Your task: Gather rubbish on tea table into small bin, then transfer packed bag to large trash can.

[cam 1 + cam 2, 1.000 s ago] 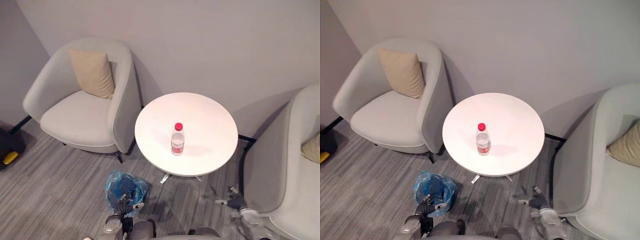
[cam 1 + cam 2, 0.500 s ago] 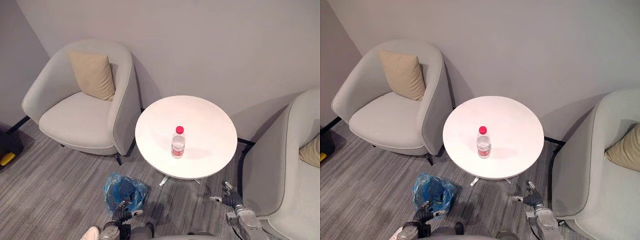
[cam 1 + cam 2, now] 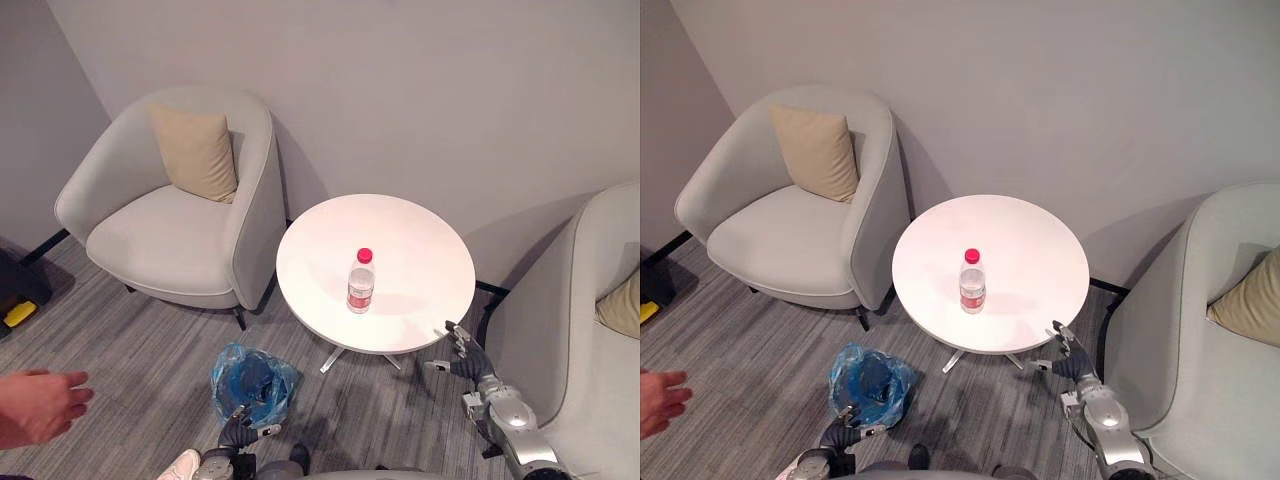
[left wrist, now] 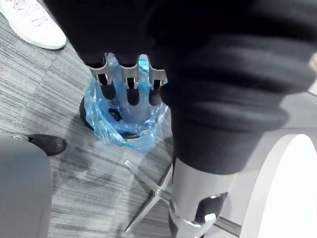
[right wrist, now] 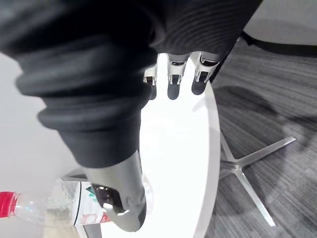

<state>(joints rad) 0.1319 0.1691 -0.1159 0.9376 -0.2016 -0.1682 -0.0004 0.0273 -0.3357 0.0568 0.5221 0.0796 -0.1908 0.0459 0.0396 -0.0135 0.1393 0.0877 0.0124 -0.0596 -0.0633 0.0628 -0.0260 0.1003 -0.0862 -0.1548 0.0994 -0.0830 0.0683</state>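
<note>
White and round, the table (image 3: 400, 235) sits in the middle of the frame on a metal star foot. On it a clear plastic bottle (image 3: 360, 283) with a red cap and a red label stands upright, a little left of the table's centre. Below and to the left of the table, on the grey striped carpet (image 3: 130, 340), stands the small bin (image 3: 250, 378), dark inside and lined with a crumpled blue plastic bag whose edge spills over the rim. The left hand (image 3: 238, 430) shows at the bottom edge of the frame just below the bin. In its wrist view its fingers (image 4: 129, 87) are straight and relaxed, hanging above the bin's mouth with nothing in them. The right hand (image 3: 468, 360) is at the lower right, just beside the table's near right rim, fingers spread straight and thumb held apart, holding nothing. Its wrist view shows the fingertips against the white table top near its edge, with the bottle well apart from them. A light grey armchair (image 3: 170, 230) with a beige cushion (image 3: 195, 152) takes the upper left, close to the table, and a second armchair (image 3: 585, 330) takes the right edge. A person's hand (image 3: 40, 405) reaches in at the lower left edge, and a pale shoe (image 3: 182, 465) shows at the bottom beside the left hand.
</note>
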